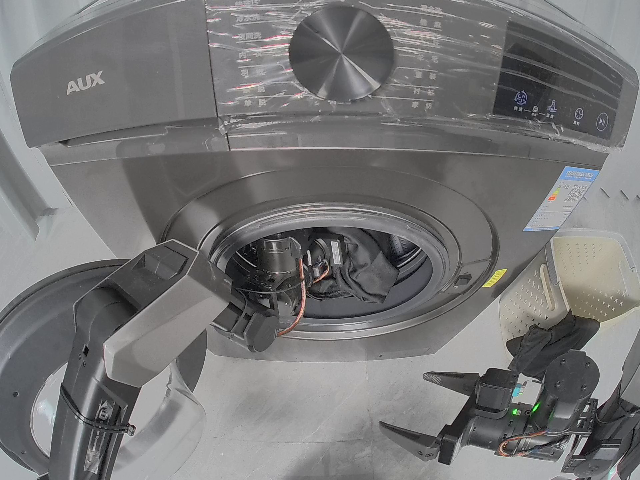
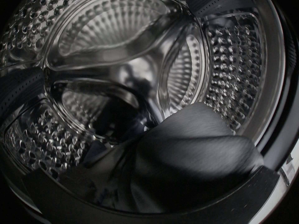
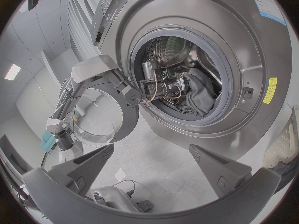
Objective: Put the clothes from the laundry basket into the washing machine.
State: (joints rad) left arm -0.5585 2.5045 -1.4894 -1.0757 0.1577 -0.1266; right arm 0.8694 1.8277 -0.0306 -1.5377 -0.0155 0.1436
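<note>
The washing machine (image 1: 333,188) stands in front of me with its round opening (image 1: 333,271) uncovered. My left arm goes in through the opening, and the left gripper (image 1: 330,255) is inside the drum against a dark garment (image 1: 363,268). That dark garment (image 2: 193,147) hangs on the left gripper's fingers near the seal, and part of it (image 3: 199,92) hangs toward the rim. My right gripper (image 1: 405,401) is open and empty, low over the floor in front of the machine's right side. A second dark garment (image 1: 550,345) hangs over the rim of the cream laundry basket (image 1: 593,268).
The machine's door (image 1: 40,341) is swung wide open at the left, beside my left arm. The basket (image 3: 282,143) stands on the floor against the machine's right side. Grey floor (image 1: 320,401) lies free between the door and the right gripper.
</note>
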